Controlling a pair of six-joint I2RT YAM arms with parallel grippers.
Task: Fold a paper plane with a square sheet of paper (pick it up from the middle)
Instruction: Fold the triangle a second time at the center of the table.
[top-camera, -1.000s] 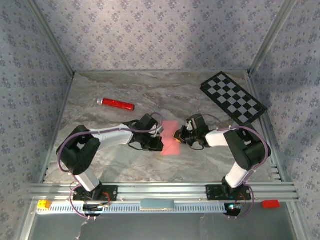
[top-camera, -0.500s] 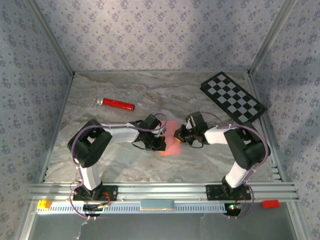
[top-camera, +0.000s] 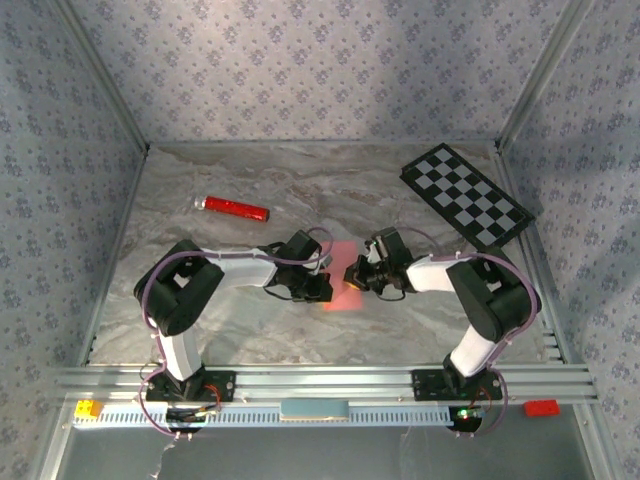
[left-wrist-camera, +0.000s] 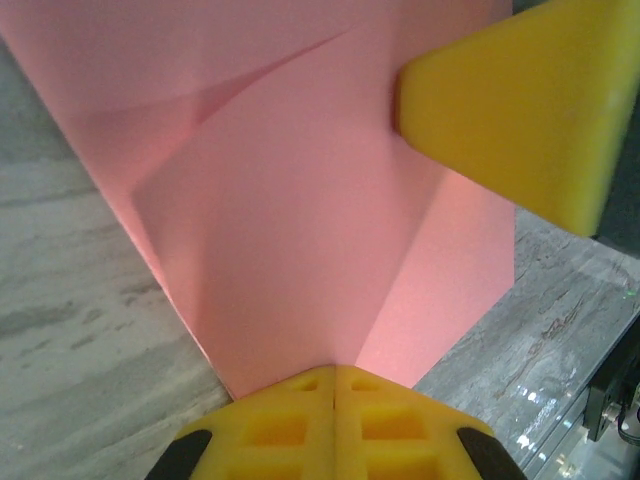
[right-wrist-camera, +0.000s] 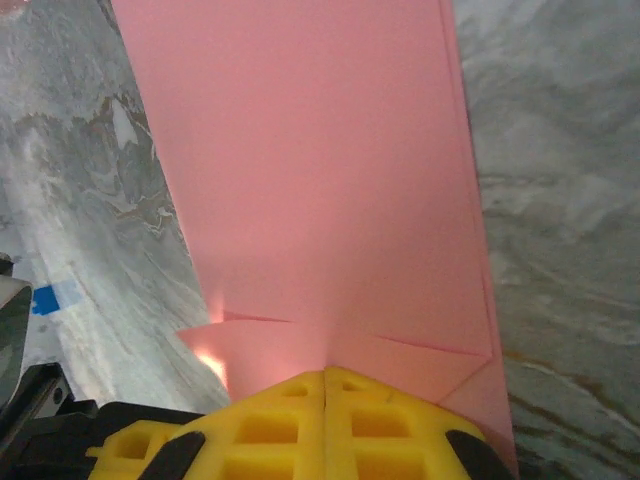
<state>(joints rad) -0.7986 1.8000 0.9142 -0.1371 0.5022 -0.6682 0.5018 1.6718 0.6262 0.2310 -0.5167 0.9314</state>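
Since one second ago my left arm has drawn its elbow inward, and my right gripper (top-camera: 352, 272) has come a little nearer to my left gripper (top-camera: 322, 288). Both pairs of jaws are pressed fully together. The left one is at an edge of the square sheet of paper (top-camera: 343, 297), and the right one presses on top of it. The pink sheet, already creased diagonally, stretches between them at the middle of the marble table (top-camera: 250, 170), well apart from the red cylinder (top-camera: 232, 208) and the checkerboard (top-camera: 467, 195).
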